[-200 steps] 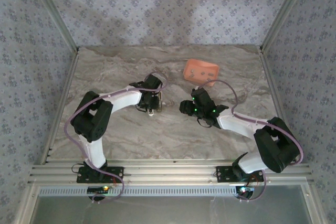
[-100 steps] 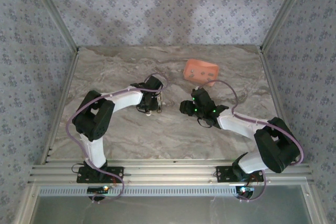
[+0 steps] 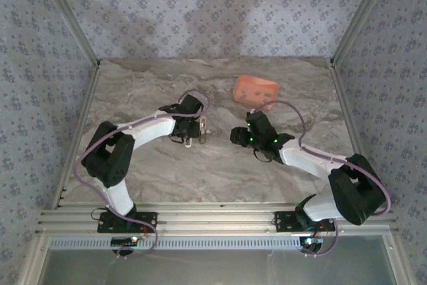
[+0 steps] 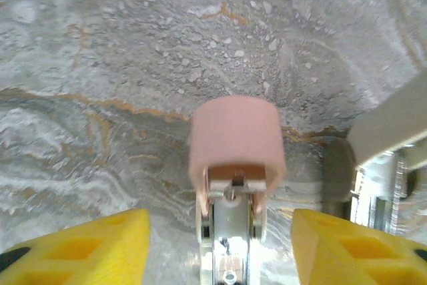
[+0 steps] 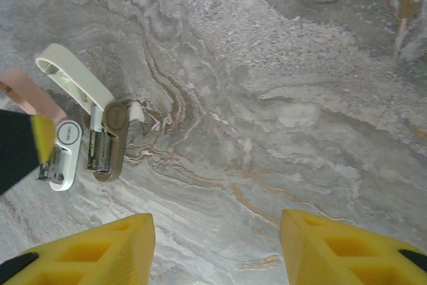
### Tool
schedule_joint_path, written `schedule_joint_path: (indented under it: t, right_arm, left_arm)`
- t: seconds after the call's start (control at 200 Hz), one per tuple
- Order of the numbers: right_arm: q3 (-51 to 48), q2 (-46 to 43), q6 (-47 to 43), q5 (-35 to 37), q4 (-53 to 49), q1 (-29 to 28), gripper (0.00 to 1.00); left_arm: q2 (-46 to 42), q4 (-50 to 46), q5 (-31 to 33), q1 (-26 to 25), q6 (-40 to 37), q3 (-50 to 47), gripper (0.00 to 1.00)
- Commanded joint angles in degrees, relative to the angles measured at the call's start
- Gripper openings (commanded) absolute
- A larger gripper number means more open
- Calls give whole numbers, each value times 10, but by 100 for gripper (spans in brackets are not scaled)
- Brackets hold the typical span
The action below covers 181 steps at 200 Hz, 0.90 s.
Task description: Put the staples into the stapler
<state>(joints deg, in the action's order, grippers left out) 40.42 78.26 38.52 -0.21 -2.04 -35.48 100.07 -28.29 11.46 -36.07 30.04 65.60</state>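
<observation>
Stapler: it lay opened out on the marbled table [image 5: 300, 98] in front of the left arm. Its pink end [image 4: 237, 139] pointed away from the left wrist camera, and the metal rail ran back toward that camera.
Left gripper: the left gripper [image 4: 220, 221] straddled the stapler with its 2 yellow fingers apart. A strip of table showed on either flank, so it had no grip.
Right gripper: the right gripper [image 5: 215, 231] hung over bare table to the stapler's right, jaws apart and nothing between them.
Lid: the pink arm [image 5: 73, 75] was swung open, angling up and away from the body.
Staples: I took the small grey pieces in the salmon tray for the staples.
Tray: the salmon tray [image 3: 255, 89] sat well apart, toward the far side.
Stapler handling: it was probably light, hard and smooth, so a push from 1 side could make it skid or pivot, and the open hinge could flop.
Stapler hold: the best hold looked like across the 2 long flanks of the body, low down and clear of the rail.
Staples handling: they seemed very light and stiff, but a glued strip might snap if squeezed hard. They also lay low in the tray and would be awkward to get under.
Staples hold: a gentle pinch on the 2 long sides at mid-length, keeping the strip level with the rail.
</observation>
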Motion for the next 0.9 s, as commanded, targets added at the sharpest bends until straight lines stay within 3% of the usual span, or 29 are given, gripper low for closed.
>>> schedule_joint_path:
  t: [0.0, 0.255, 0.52, 0.7, 0.9]
  right_arm:
    - [34, -7, -48, -18, -47, 17, 54]
    - [169, 67, -177, -58, -183, 93, 57]
    - [380, 224, -314, -53, -286, 164, 66]
    - [526, 348, -329, -61, -357, 212, 67]
    - [640, 449, -313, -78, -413, 249, 61]
  left_arm:
    - [-57, 7, 10, -1, 5, -19, 65]
    - [-149, 31, 15, 1, 8, -63, 81]
    - [-195, 44, -2, 37, 15, -105, 84]
    - [-206, 54, -11, 53, 17, -119, 84]
    - [-196, 54, -14, 60, 16, -120, 84]
